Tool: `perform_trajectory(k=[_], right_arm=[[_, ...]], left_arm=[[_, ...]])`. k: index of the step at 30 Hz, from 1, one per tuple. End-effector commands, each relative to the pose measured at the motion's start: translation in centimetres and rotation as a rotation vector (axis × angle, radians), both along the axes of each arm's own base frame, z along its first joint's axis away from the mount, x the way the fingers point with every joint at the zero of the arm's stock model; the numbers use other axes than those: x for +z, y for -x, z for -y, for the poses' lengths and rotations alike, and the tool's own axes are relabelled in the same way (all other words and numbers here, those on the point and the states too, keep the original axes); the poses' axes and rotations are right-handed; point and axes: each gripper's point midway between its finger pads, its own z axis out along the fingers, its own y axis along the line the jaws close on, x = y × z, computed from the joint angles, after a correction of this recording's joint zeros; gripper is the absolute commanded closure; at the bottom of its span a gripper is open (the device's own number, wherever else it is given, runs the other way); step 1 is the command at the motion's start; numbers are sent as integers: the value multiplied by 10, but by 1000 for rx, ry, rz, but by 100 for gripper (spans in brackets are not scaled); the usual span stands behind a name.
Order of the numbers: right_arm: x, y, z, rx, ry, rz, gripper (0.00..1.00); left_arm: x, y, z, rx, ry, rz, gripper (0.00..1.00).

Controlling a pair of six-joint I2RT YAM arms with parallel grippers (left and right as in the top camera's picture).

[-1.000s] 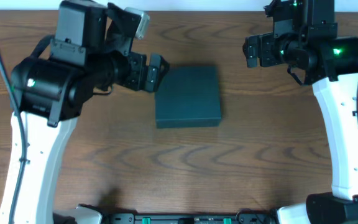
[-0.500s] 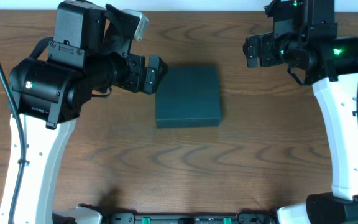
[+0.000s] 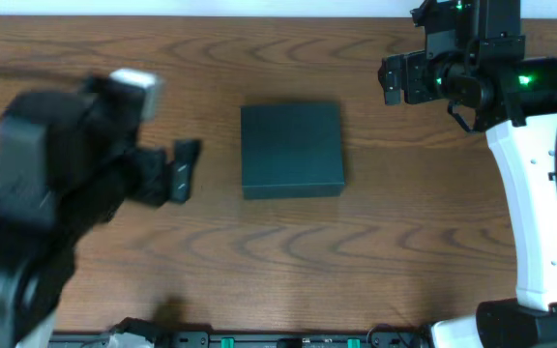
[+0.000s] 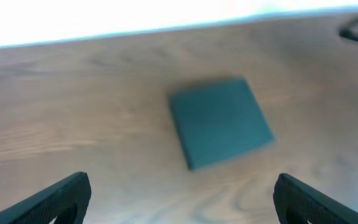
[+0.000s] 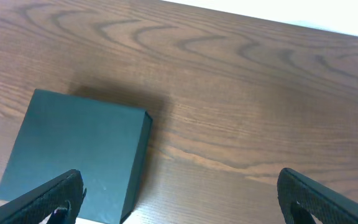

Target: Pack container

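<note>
Left hand [image 3: 186, 170], fingers apart, hangs clear left of the container [image 3: 291, 150]; right hand [image 3: 390, 80], likewise apart, well beyond its right edge.

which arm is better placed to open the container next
Left, probably: the container sits roughly centred ahead of the open left tool; for the right tool it lies off to one side.

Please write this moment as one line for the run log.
container: lid shut | left hand: open, empty, left of container, not touching | right hand: open, empty, far from container
</note>
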Motion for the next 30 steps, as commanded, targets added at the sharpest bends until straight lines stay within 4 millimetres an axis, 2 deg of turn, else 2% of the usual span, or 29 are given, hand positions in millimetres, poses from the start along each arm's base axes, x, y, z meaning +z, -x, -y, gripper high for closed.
perform_trajectory(k=[1,3,6,14,19,24,30], right_arm=[[8,2,4,-3,11,23,1],[8,2,4,-3,11,23,1],[8,2,4,-3,11,23,1],[8,2,4,-3,11,23,1],[8,2,4,-3,11,23,1],[8,2,4,-3,11,23,1],[8,2,4,-3,11,23,1]], left_arm=[[-22,12,-40,165,-31,41,5],[-41,19,-57,239,-35,85,5],[-69,24,-68,291,-37,136,5],[-175,27,-82,424,46,158,5],[-225,24,-81,464,130,201,5],[-253,24,-81,482,176,237,5],[-269,25,-83,490,174,246,5]])
